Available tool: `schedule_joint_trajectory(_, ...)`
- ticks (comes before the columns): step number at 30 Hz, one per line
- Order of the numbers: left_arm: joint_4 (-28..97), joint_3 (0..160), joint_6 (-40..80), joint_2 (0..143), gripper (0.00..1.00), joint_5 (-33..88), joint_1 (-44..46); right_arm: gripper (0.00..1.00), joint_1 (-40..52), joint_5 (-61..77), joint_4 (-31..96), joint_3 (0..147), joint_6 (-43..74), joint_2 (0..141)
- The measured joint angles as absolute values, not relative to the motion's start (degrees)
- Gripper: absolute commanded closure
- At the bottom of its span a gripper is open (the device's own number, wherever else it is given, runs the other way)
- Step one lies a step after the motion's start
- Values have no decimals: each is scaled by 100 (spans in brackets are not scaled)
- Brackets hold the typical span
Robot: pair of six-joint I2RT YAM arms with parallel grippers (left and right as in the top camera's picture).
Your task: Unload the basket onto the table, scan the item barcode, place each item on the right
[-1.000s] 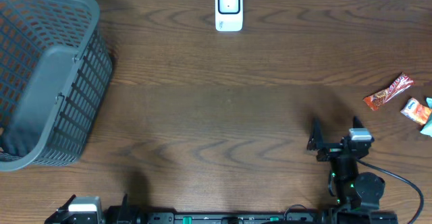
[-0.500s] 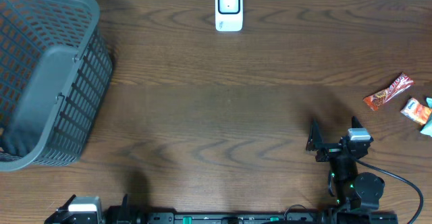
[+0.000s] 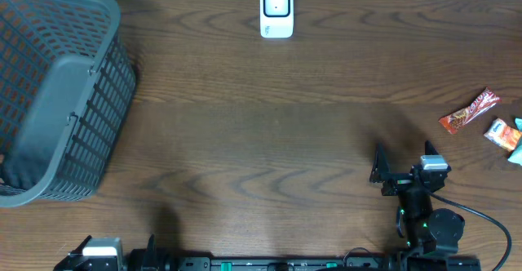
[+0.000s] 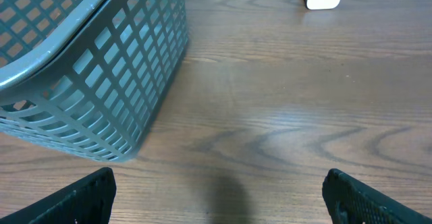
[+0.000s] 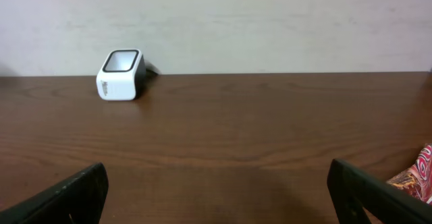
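Right pincer [image 3: 404, 161]: is standing spread wide and gripping nothing, hovering well above the near right part of the surface [image 3: 269, 140]. In its own wrist view the two fingers [image 5: 67, 198] are showing at the bottom corners with only wood between them.
Left pincer [image 4: 219, 200]: is also standing spread and empty at the near left edge, its dark fingers [image 4: 74, 200] framing a stretch of wood.
Item: a red-orange snack bar [image 3: 470, 112] is lying flat near the right edge of the surface, beyond the right pincer and to its right, apart from it. Its wrapper is peeking in at the right edge of the right wrist view.
Beside the item: a small white-and-orange packet [image 3: 499, 132] is lying just beside the bar, on the side away from the pincer. A further packet is being cut off by the frame edge and cannot be made out.
Scanner [image 3: 276, 11]: is standing at the far edge around the middle, a white box with a dark window, well apart from both pincers and from the bar.
Basket [image 3: 106, 116]: is taking up the far left corner, grey and slatted, its wall facing the left pincer.
In between: plain wood grain is stretching from the right pincer to the bar and to the scanner.
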State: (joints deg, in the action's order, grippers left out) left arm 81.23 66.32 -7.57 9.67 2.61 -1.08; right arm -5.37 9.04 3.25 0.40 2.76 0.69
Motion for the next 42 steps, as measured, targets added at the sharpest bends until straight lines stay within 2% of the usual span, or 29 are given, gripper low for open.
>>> schedule_joint_trajectory(12, 8018, 6632, -762, 967, 2, 263, -108, 1, -537, 904, 327, 40, 279, 69)
schedule_joint_trajectory(18, 6423, 6346, -777, 963, 2, 395, -102, 1, -534, 904, 327, 40, 279, 69)
schedule_joint_trajectory(30, 2821, 3391, -777, 969, 2, 659, -102, 1, -517, 902, 327, 40, 279, 69)
schedule_joint_trajectory(35, 2053, 2296, -779, 716, 2, 827, -102, 1, -517, 902, 327, 40, 279, 69)
schedule_joint_trajectory(42, 1743, 1490, -779, 78, 2, 915, -93, 1, -517, 902, 329, 40, 276, 69)
